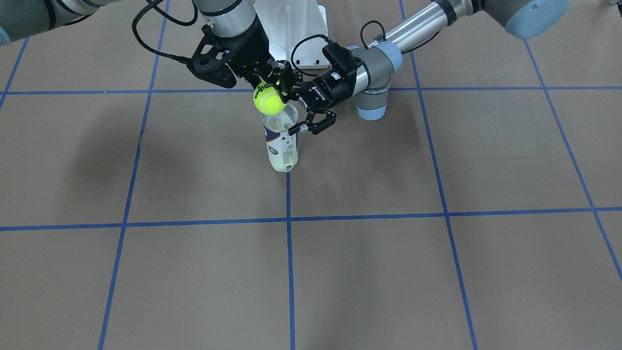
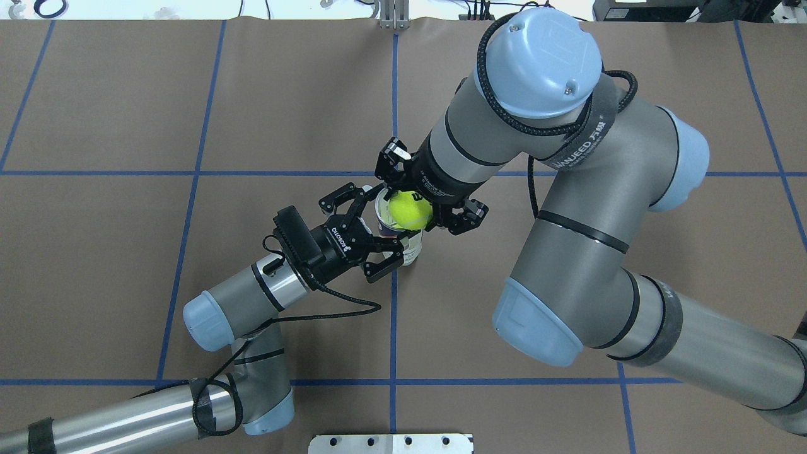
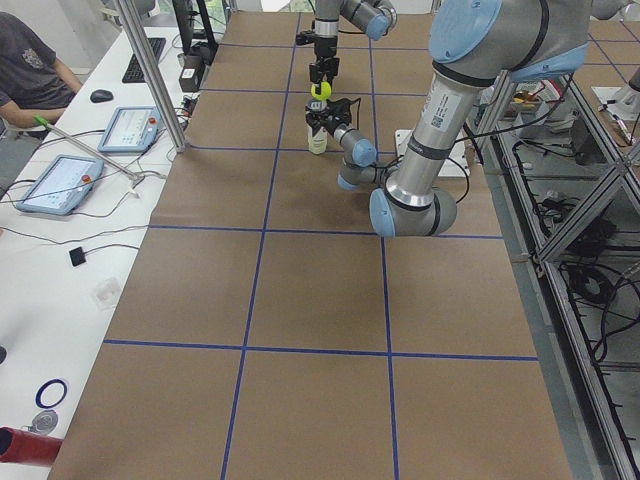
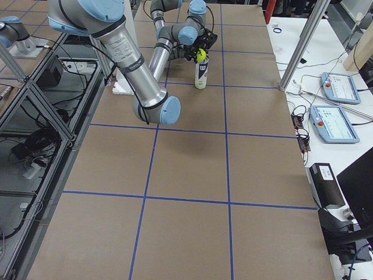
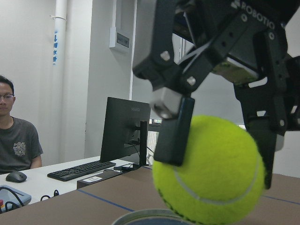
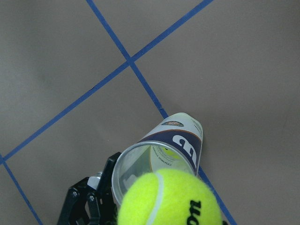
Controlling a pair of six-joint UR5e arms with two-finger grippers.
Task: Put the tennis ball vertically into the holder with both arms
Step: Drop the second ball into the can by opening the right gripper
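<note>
The holder (image 1: 282,143), a clear can with a white and navy "W" label, stands upright on the brown table near a blue tape line. It also shows in the overhead view (image 2: 411,251) and the right wrist view (image 6: 180,143). My left gripper (image 1: 292,113) reaches in level, its jaws on either side of the can's upper part, touching it; it also shows in the overhead view (image 2: 388,222). My right gripper (image 1: 270,92) points down and is shut on the yellow tennis ball (image 1: 268,101), just above the can's open rim. The ball shows over the opening in the overhead view (image 2: 410,210).
The white pedestal base (image 1: 291,29) stands just behind the can. Blue tape lines (image 1: 289,253) divide the table into squares. A side desk with tablets (image 3: 55,185) and a seated person (image 3: 30,70) lie beyond the table's far edge. A metal post (image 3: 150,70) stands there too.
</note>
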